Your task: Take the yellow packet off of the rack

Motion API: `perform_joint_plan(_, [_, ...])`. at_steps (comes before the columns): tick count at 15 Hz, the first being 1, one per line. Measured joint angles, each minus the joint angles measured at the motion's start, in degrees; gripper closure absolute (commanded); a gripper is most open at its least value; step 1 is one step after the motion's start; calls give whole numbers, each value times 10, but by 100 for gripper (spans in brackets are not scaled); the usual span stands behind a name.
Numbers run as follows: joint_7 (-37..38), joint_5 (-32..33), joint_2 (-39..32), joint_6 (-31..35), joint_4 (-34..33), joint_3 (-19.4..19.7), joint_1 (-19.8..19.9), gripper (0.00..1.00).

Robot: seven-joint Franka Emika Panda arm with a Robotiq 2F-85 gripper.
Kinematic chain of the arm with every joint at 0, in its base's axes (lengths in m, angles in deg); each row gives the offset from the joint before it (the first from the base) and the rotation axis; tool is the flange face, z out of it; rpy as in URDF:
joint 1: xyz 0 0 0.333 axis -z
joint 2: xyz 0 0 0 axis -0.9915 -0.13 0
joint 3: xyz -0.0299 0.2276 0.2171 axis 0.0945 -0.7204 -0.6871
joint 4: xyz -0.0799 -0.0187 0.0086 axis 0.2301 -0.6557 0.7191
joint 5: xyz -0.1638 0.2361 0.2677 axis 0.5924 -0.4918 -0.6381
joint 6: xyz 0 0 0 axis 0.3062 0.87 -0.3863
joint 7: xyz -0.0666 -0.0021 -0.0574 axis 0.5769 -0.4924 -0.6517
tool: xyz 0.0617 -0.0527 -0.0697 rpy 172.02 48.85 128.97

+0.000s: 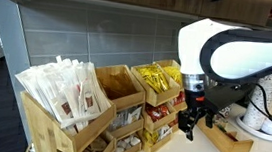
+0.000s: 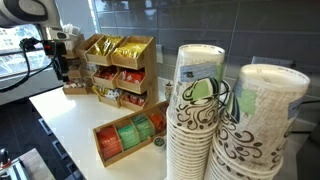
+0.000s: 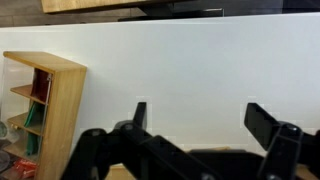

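You're on the approach: your gripper (image 1: 193, 126) hangs spread and empty beside the rack (image 1: 123, 85). The yellow packet (image 1: 159, 78) sits in a top bin; next, rise and reach in.

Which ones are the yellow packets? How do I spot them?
Find the wooden rack of slanted bins against the grey tiled wall. Look at its top row, the end bin nearest the robot's black tool. The yellow packets stand there, bright and shiny, above a bin of red packets, far from the pale paper sleeves.
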Motion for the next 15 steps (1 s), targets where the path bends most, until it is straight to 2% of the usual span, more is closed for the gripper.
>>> perform_joint_plan(15, [5, 0, 2, 3, 1, -5, -1, 0])
